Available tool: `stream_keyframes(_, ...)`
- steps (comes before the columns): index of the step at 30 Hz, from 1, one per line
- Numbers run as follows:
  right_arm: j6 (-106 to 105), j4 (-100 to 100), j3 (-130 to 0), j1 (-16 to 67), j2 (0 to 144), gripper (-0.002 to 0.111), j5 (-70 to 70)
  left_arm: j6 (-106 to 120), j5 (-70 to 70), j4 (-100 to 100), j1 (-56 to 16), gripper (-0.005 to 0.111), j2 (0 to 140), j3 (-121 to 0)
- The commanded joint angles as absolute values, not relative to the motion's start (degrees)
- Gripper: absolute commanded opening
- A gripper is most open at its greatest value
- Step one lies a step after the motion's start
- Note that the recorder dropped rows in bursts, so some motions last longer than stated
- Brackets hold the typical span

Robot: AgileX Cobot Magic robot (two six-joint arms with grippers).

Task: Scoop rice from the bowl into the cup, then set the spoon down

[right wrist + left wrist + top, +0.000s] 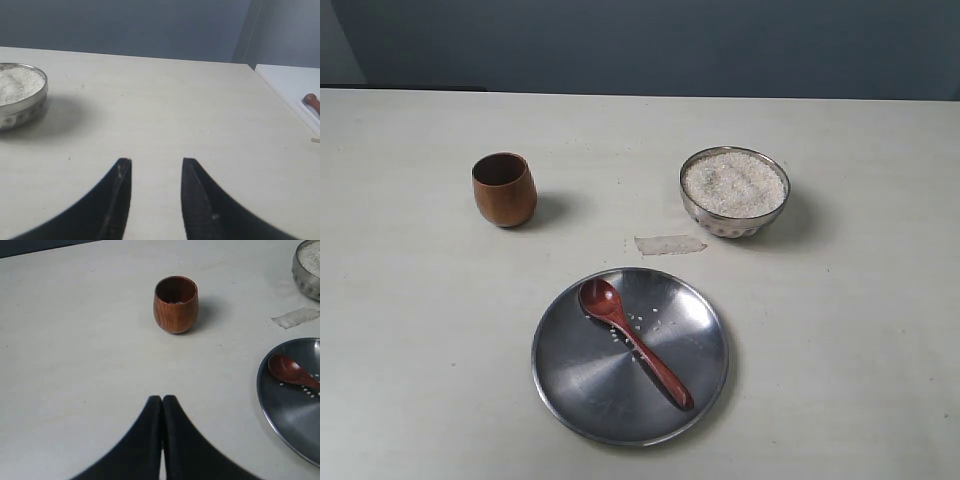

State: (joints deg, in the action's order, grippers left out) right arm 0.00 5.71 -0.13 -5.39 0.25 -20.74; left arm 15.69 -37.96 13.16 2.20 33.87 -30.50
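The brown wooden cup stands upright on the table at the left. The steel bowl at the right is full of white rice. The reddish wooden spoon lies on the flat steel plate, head toward the cup, with a few stray grains beside it. My left gripper is shut and empty, hovering short of the cup. My right gripper is open with bare table between its fingers, off to the side of the bowl. Neither gripper shows in the exterior view.
A strip of clear tape lies on the table between bowl and plate. In the right wrist view a white surface with a reddish object sits past the table's edge.
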Motion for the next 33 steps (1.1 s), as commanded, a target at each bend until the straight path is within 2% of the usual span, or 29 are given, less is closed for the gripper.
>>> stream_keyframes(1, -0.49, 5.61, 0.00, -5.71, 0.00, 0.034, -20.63, 15.65, -37.69, 13.23, 1.83, 0.000, 33.99, -30.85)
stream_keyframes(11, 1.08, -1.57, 0.00, -5.71, 0.00, 0.034, -20.63, 15.65, -37.69, 13.23, 1.83, 0.000, 33.99, -30.85)
stream_keyframes(33, 1.08, -1.68, 0.00, -5.71, 0.00, 0.034, -20.93, 15.65, -37.69, 13.23, 1.83, 0.000, 33.99, -30.85)
